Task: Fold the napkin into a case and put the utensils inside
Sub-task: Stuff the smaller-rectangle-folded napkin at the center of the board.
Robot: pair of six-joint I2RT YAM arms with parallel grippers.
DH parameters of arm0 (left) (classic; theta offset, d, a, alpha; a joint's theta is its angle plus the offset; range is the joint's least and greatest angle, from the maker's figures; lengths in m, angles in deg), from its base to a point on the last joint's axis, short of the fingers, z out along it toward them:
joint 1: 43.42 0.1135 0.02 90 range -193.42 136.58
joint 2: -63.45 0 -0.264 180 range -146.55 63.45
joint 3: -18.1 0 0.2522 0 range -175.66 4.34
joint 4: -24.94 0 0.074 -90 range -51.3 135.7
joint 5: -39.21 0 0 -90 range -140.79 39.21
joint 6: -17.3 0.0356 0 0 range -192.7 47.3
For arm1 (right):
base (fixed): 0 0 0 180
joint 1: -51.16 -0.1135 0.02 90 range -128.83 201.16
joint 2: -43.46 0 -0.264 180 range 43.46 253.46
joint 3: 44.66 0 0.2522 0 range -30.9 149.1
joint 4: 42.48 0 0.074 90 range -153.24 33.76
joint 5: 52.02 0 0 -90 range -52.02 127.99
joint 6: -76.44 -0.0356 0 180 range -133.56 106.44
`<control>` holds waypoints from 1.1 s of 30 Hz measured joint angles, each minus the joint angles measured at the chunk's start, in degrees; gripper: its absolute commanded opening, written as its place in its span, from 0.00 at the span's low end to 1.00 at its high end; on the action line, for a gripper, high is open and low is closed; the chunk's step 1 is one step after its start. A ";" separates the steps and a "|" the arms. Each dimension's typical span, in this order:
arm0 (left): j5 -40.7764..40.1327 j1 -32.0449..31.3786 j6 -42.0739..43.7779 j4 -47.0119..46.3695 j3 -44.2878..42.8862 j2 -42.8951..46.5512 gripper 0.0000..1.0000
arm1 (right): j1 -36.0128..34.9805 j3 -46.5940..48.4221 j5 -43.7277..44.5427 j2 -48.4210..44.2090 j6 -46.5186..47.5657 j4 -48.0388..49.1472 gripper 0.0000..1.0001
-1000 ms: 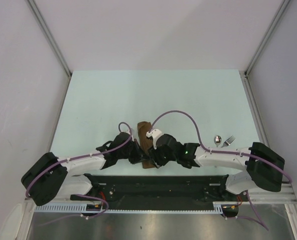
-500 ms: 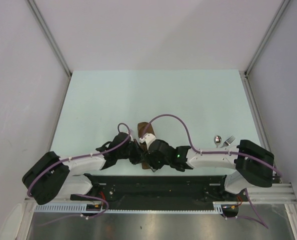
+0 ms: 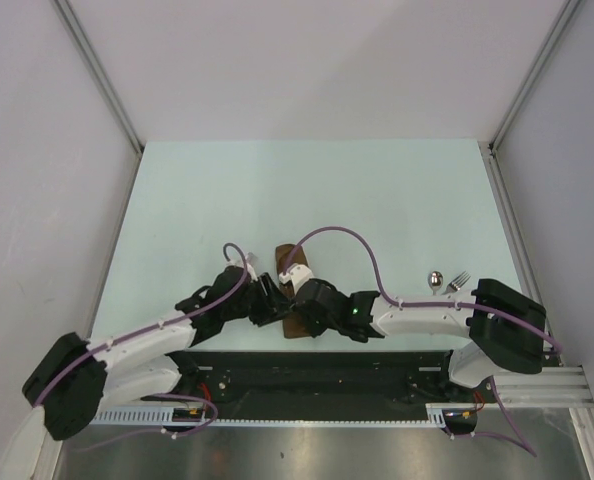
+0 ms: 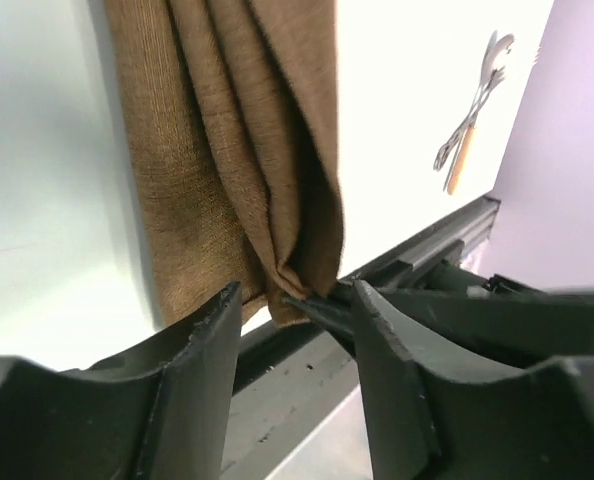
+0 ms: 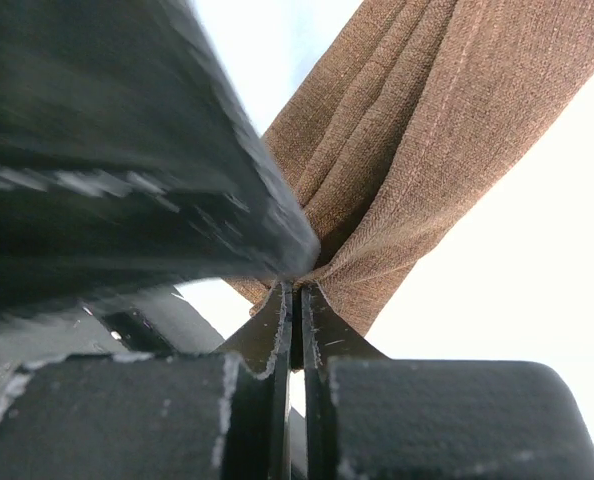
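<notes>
My left tool [image 4: 295, 335]: jaws standing apart, about half spread, gripping nothing. One finger sits on each side of the napkin's gathered near end. I cannot tell whether either finger touches the cloth.
My right tool [image 5: 293, 300]: jaws pressed together, pinching the bunched near end of the napkin between the tips.
Napkin [image 3: 290, 258]: brown woven cloth, folded into a long narrow strip with lengthwise pleats. It lies on the surface at the middle, close to the near edge, and runs away from my bases. The near end is drawn to a point where my right tool holds it; the far end lies flat and free.
Utensils [image 3: 445, 282]: a silver spoon and fork, heads side by side and handles crossing, one handle pale tan. They lie on the surface to the right, just beyond my right arm, well apart from the napkin and outside it.
Surface [image 3: 227, 190]: pale green and flat, carrying both the napkin and the utensils.
Arms: both reach inward from the near edge, and the two wrists meet over the napkin's near end.
</notes>
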 measured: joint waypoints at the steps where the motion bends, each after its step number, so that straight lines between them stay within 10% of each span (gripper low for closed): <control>1: -1.31 0.00 0.98 1.70 0.00 2.40 0.45 | 0.02 0.00 -0.02 0.00 -0.15 0.02 0.00; 12: -6.71 2.43 6.01 3.48 1.42 -1.01 0.01 | 1.16 0.00 -1.79 0.00 -1.88 0.46 0.00; 33: -5.29 -0.17 6.27 -7.72 3.85 -8.92 0.00 | 2.21 3.58 -8.68 4.90 -5.18 2.14 0.00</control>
